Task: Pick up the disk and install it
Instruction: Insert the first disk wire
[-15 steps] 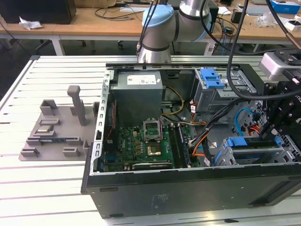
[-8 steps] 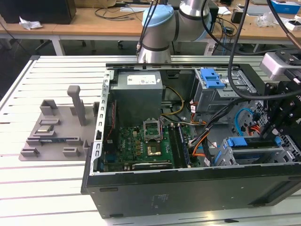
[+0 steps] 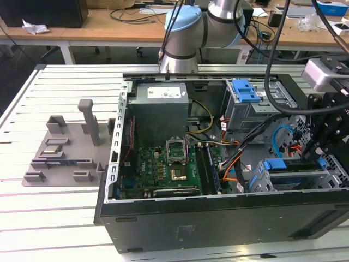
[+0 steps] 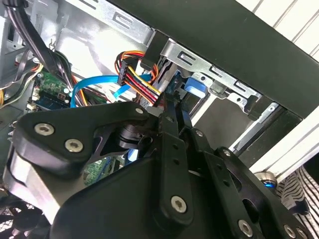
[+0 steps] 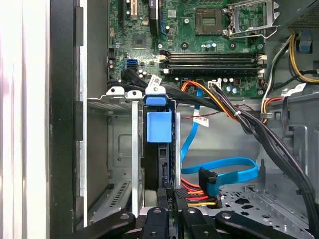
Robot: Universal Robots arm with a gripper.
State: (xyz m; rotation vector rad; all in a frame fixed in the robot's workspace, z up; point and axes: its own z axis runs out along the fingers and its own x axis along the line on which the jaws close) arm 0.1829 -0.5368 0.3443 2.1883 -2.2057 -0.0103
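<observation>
One arm, one claw (image 5: pixel 172 199); it's hanging inside the one open PC case (image 3: pixel 218 218), low over the drive bay (image 5: pixel 133 149). Can't tell from any view whether the claw is clenched or released, so I'm not calling the grip. One disk (image 5: pixel 152 169): it's standing on edge in the bay slot directly ahead of the claw, very close, in line with the claw's centre, with its blue tab (image 5: pixel 159 127) sitting at the end farthest from the claw. Whether the claw is actually touching the disk isn't clear. Right beside the claw, one connector with red, orange and yellow wires (image 5: pixel 194 191) is lying next to the disk's near end, and one flat blue cable (image 5: pixel 234 167) is looping just past it. One thick black cable bundle (image 5: pixel 269 139) is running across the case to the side of the claw. Beyond the disk, one motherboard (image 5: pixel 149 45) is showing, carrying one bare CPU socket (image 5: pixel 251 20). Farther from the claw, in the exterior view, one power supply (image 3: pixel 161 98) and one second cage with a blue latch (image 3: pixel 245 90) are sitting at the far side of the case. Well away from the claw, outside the case, one grey fixture tray (image 3: pixel 60 153) is lying on the slatted table (image 3: pixel 54 218).
</observation>
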